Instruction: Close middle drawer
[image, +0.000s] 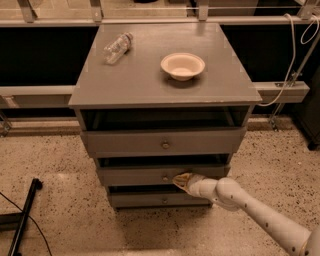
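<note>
The grey cabinet (160, 80) has three drawers. The middle drawer (130, 176) is a wide shallow grey front with a small round knob (165, 178); it stands partly out, with a thin dark gap above it. My gripper (179, 179) comes in from the lower right on a white arm and its tip rests against the middle drawer's front, just right of the knob. The top drawer (125, 142) sticks out a little, with a dark opening above it. The bottom drawer (135, 200) sits below.
A clear plastic bottle (118, 47) lies on the cabinet top at the back left, and a beige bowl (182, 65) stands near the middle right. A black stand leg (22, 220) lies on the speckled floor at the left. A white cable (295, 60) hangs at the right.
</note>
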